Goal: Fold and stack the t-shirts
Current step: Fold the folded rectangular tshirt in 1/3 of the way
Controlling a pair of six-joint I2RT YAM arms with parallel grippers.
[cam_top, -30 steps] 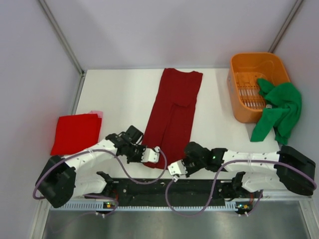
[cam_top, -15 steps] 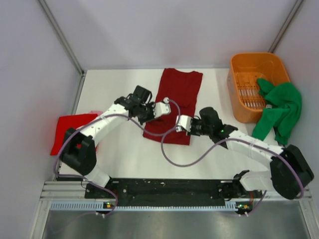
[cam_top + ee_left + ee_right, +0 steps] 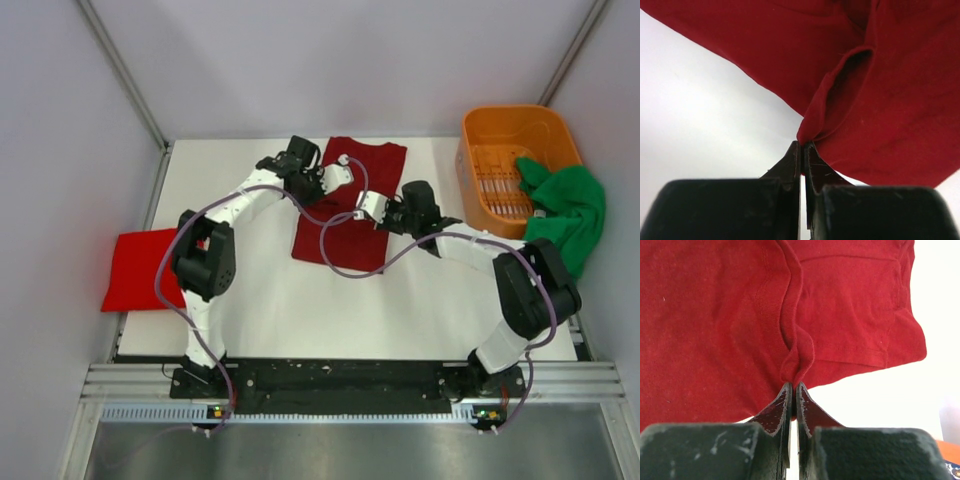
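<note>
Since the dark maroon soft cloth t-shirt (image 3: 378,170) is light and limp, I judge it will sag and crease wherever it is unsupported, so the edge folds at either side are the places to hold. It lies lengthwise in the middle of the white table (image 3: 250,300). My left gripper (image 3: 802,145) is pinched tight on a bunched edge of it, and my right gripper (image 3: 792,385) is clamped on another fold. Thin cloth may slip free.
</note>
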